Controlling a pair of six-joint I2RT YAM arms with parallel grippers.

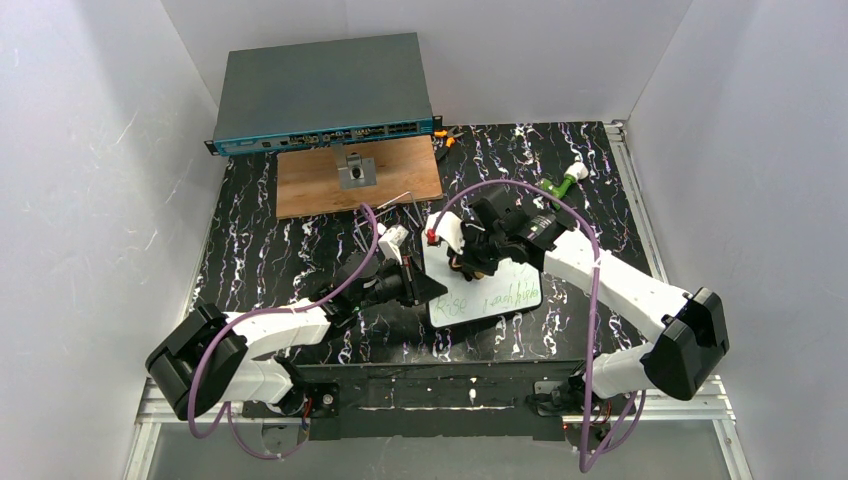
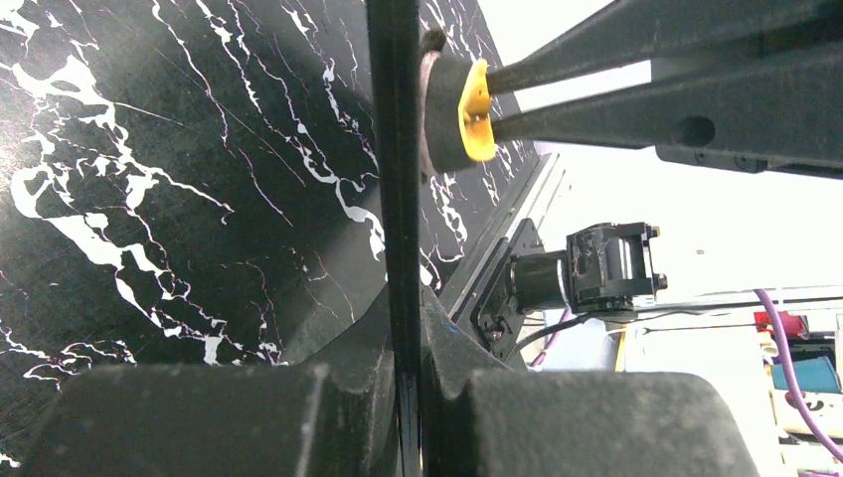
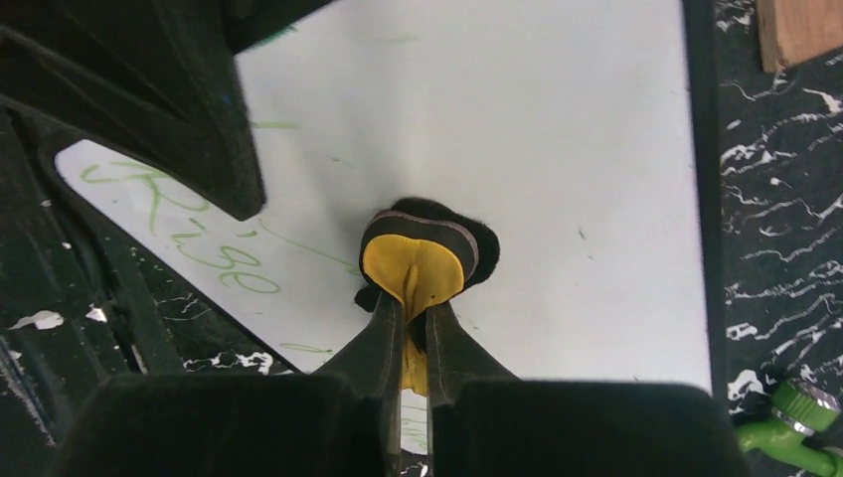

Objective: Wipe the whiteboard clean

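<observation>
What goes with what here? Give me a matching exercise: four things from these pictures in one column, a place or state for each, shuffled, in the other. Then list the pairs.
Things
1. eraser
2. left gripper
3. green spray nozzle
4. wooden panel

Places and states
A. lies at the far right of the table
B. shut on the rim of the whiteboard
C. held in the right gripper, against the whiteboard
D. lies just in front of the grey box

Pairs: 1-C, 2-B, 3-A, 4-D
</observation>
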